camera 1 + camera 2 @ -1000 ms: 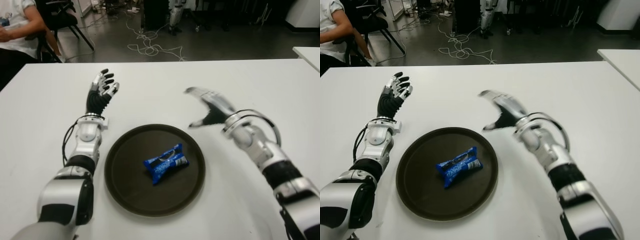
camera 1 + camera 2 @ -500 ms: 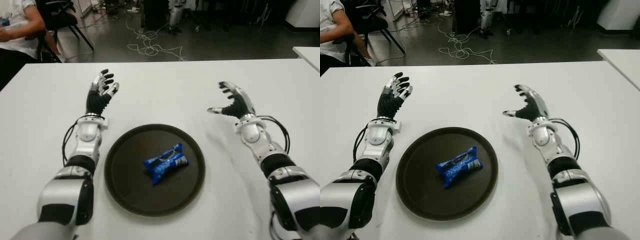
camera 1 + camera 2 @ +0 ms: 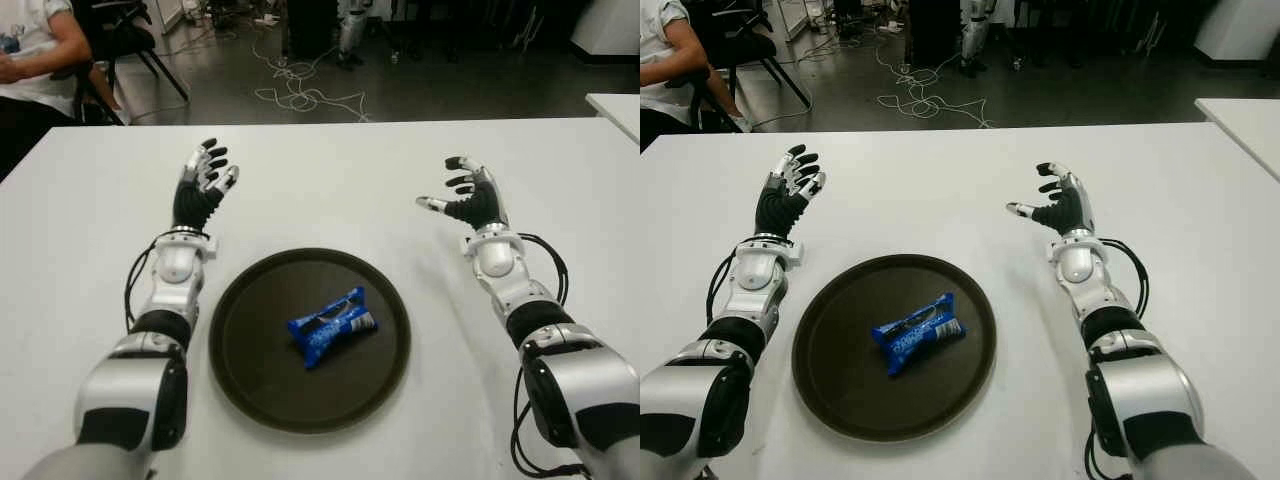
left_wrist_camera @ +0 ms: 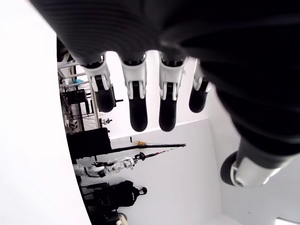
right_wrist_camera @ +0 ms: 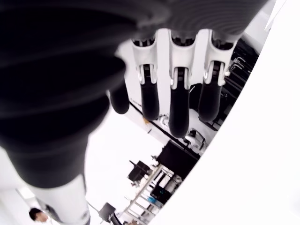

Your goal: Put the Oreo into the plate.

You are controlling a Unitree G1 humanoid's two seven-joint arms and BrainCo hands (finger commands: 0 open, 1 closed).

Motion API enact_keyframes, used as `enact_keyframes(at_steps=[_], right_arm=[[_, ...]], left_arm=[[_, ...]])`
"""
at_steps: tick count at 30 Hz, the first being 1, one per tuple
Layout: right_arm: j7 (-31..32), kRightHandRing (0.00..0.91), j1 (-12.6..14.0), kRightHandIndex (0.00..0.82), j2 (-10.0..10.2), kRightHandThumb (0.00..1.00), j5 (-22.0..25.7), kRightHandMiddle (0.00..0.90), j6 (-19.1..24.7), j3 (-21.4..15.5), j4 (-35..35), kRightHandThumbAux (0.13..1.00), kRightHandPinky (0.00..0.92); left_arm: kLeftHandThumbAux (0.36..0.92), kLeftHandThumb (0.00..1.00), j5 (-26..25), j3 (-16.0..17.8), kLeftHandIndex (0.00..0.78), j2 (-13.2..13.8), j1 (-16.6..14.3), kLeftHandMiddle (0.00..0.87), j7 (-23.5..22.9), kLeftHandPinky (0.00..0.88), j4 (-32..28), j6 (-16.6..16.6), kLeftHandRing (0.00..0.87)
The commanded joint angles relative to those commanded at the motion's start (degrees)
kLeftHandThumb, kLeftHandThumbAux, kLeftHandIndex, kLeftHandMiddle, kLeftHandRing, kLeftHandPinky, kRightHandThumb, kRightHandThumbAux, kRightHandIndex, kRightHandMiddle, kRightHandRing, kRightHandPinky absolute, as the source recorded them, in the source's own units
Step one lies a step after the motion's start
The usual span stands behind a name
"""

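Observation:
A blue Oreo packet lies flat near the middle of the round dark plate on the white table. My left hand shows beyond the plate's left side, fingers spread and holding nothing. To the right of the plate and a little farther back is my right hand, fingers relaxed and apart, also with nothing in it. Both wrist views show only straight fingers and fingers with no object between them.
A seated person is at the far left beyond the table's back edge. Cables lie on the dark floor behind the table. The corner of a second white table shows at the right.
My right hand has swung from just past the plate's far right rim out to the right and settled there, turning upright. The left hand and the Oreo packet have not moved.

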Motion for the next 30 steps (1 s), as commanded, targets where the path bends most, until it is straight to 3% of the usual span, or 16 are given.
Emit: enact_keyframes(at_steps=[10, 14, 30], right_arm=[[1.29, 0.393, -0.21, 0.307, 0.26, 0.093, 2.04, 0.377, -0.27, -1.67, 0.33, 0.825, 0.407], [4.86, 0.414, -0.54, 0.315, 0.59, 0.103, 4.97, 0.391, -0.22, -3.80, 0.78, 0.829, 0.440], [11.84, 0.407, 0.27, 0.300, 1.88, 0.126, 9.09, 0.387, -1.66, -5.88, -1.78, 0.840, 0.438]], left_arm=[[0.585, 0.089, 0.04, -0.22, 0.110, -0.01, -0.10, 0.187, 0.04, 0.107, 0.00, -0.03, 0.148], [0.581, 0.101, -0.21, -0.12, 0.119, -0.08, -0.13, 0.196, -0.18, 0.106, 0.04, 0.11, 0.157], [0.584, 0.097, -0.58, -0.03, 0.118, -0.05, -0.13, 0.188, -1.21, 0.121, -0.06, 1.42, 0.149]])
